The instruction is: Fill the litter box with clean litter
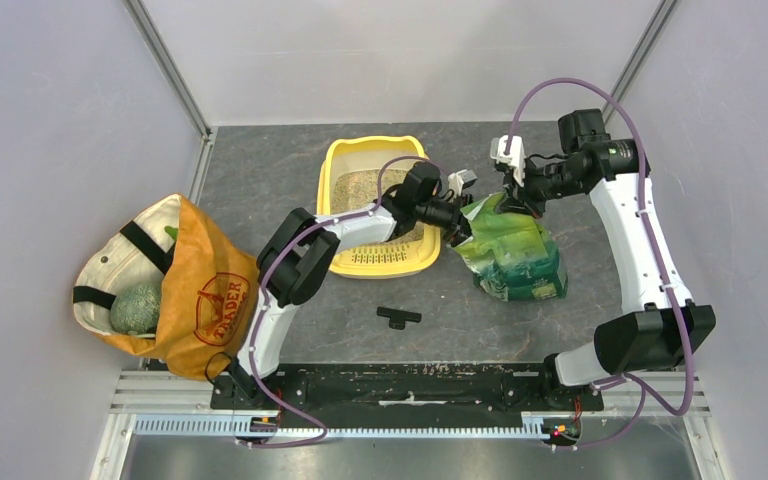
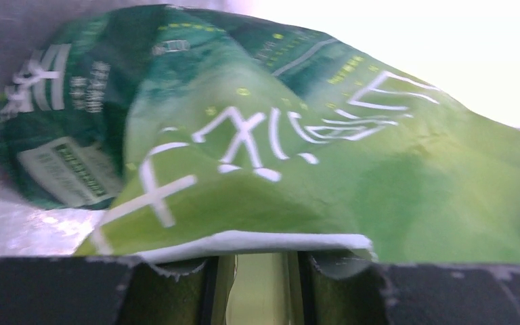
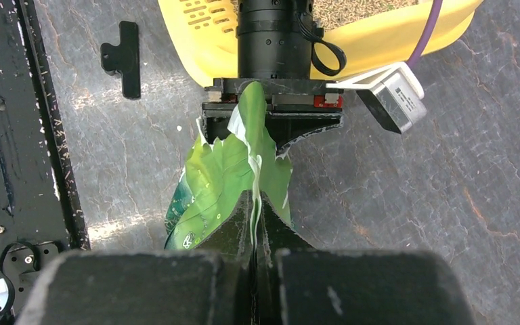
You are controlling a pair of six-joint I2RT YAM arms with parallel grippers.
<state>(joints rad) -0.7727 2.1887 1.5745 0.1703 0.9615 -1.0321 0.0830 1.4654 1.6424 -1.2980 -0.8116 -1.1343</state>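
The yellow litter box point(image 1: 336, 158) lies at the middle back of the table, with beige litter point(image 1: 358, 184) in its far half. It also shows in the right wrist view point(image 3: 196, 34), with litter point(image 3: 352, 10) at the top edge. A green printed bag point(image 1: 512, 255) stands just right of the box, its top pulled up. My left gripper point(image 1: 456, 232) is shut on the bag's left top edge point(image 2: 277, 183). My right gripper point(image 1: 508, 197) is shut on the right top edge point(image 3: 217, 176). The two grippers point(image 3: 255, 200) face each other with the bag's mouth stretched between them.
An orange-and-cream tote bag point(image 1: 175, 285) with a green lump inside sits at the left. A small black T-shaped piece point(image 1: 398, 317) lies on the dark table in front of the box, and shows in the right wrist view point(image 3: 125, 57). White walls stand on three sides.
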